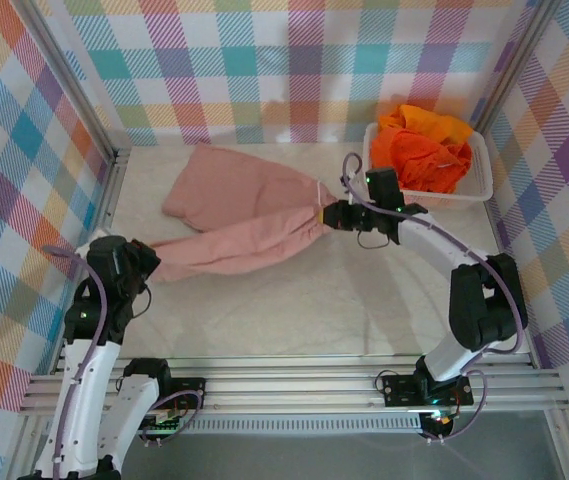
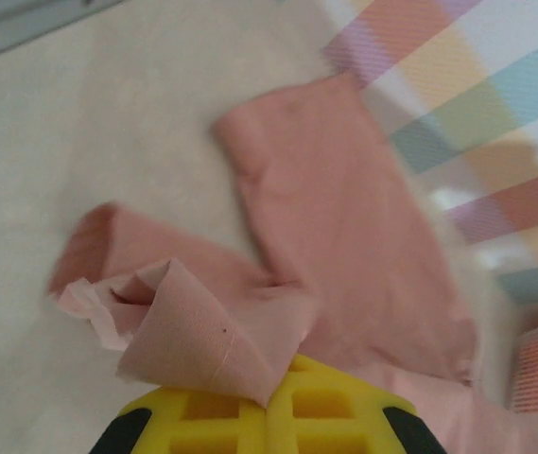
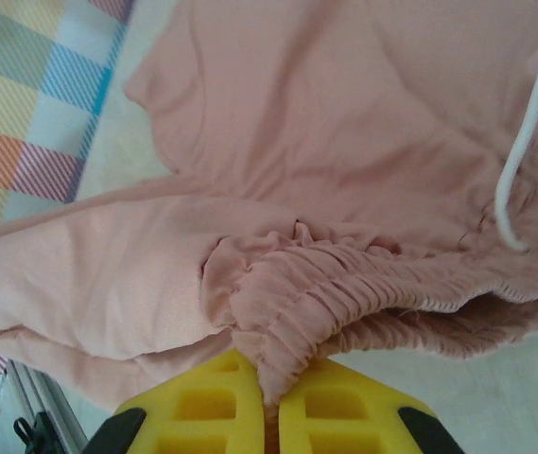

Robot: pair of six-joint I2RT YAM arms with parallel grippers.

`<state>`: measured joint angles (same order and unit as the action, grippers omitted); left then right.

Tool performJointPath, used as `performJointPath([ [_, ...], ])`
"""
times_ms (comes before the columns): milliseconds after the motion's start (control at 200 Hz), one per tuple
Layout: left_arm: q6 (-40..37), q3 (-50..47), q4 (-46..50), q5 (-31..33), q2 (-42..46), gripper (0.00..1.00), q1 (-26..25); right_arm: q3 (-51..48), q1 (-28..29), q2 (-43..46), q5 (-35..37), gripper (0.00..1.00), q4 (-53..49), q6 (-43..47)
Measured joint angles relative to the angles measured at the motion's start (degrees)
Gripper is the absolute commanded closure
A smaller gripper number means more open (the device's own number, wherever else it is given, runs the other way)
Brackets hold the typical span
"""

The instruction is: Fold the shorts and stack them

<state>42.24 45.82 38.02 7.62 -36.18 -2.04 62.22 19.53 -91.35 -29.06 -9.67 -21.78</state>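
Bright, even light; blurred wrist views

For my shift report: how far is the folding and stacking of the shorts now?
Done: nothing; the one pair on the table lies unfolded. In hand: the pink shorts stretch between the left hand, shut on a leg hem, and the right hand, shut on the waistband. Left: folding them, then the orange shorts in the basket.

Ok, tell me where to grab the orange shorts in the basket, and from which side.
Grip the raised fold at the top of the orange shorts, coming straight down from above: they lie heaped in the white basket, whose walls would likely block a side approach.
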Motion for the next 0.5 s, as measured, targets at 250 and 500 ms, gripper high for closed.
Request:
performJointPath([
  [250,-0.3,6.8,4.1,3.2,1.1,1.0,-0.1,-8.9,2.6,8.2,3.0,1.0,-0.9,-3.5],
  [500,-3.6,16.4,7.0,3.4,-2.0,1.0,-0.1,-15.3,4.2,19.2,6.4,1.0,-3.6,-7.1],
])
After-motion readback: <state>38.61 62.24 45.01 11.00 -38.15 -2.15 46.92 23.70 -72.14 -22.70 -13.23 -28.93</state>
